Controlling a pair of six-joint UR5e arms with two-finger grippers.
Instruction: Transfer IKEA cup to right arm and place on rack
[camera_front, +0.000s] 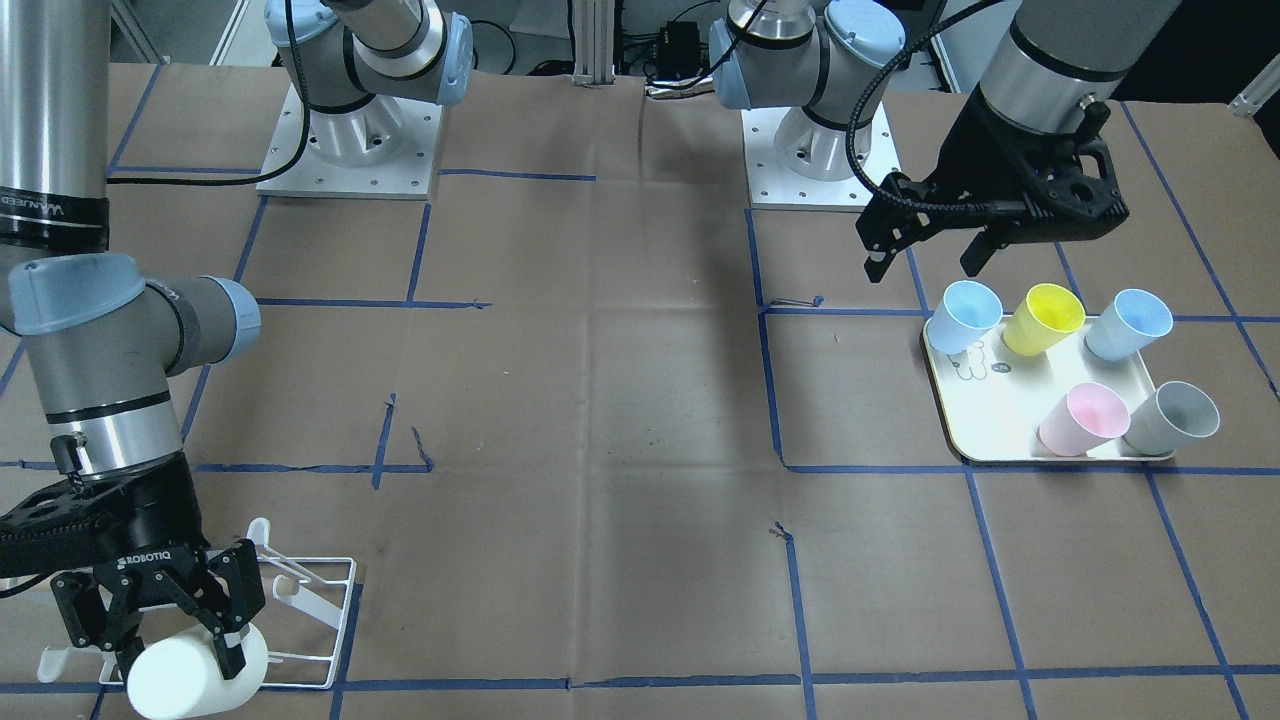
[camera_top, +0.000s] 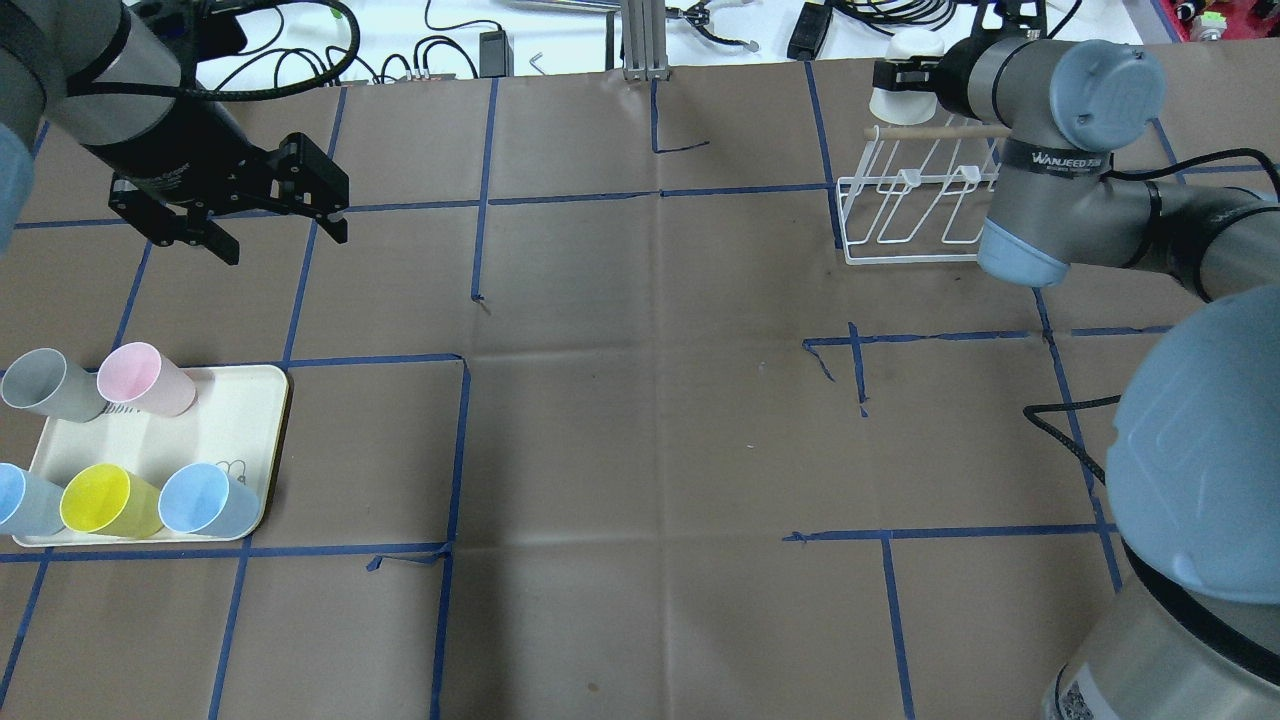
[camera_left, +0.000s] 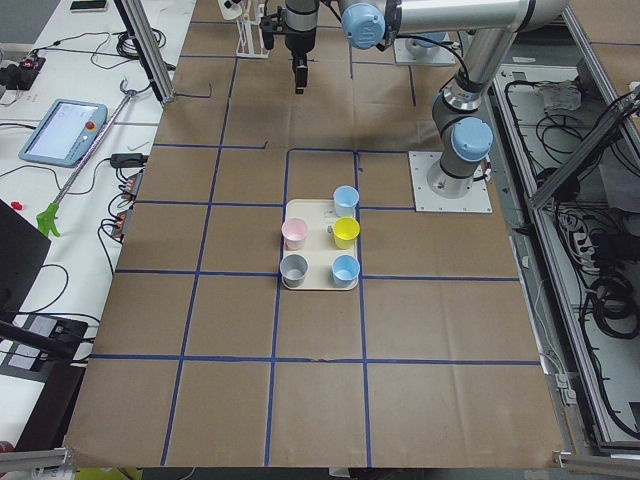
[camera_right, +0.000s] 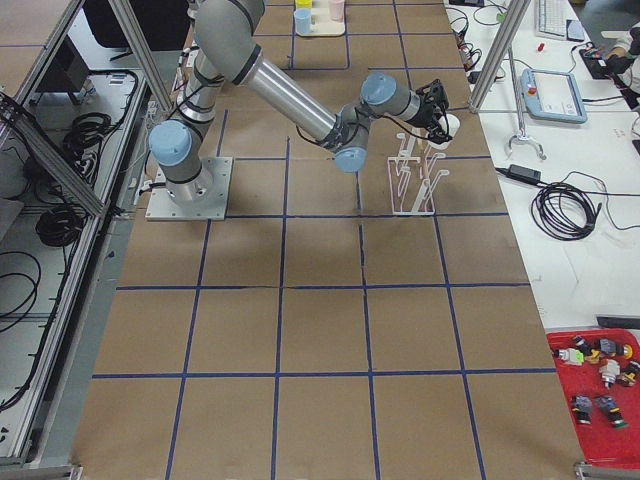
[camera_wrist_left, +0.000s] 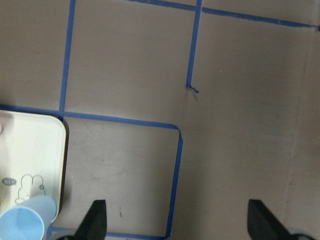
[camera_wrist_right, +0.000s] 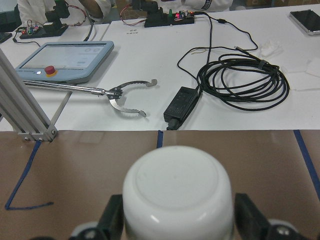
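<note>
Handover apparently done: right claw releasing white cup at rack, already on prong. Left claw spread, empty, well apart from rack.

The right claw bears the white brand marking "ROBOTIQ" on its black body, legible in the front-facing view. The black band around the right arm reads "WANJEED" in pale letters, legible in the overhead and front-facing views. The printing on the body of the left claw and the small round mark on the tray are too small to read.
</note>
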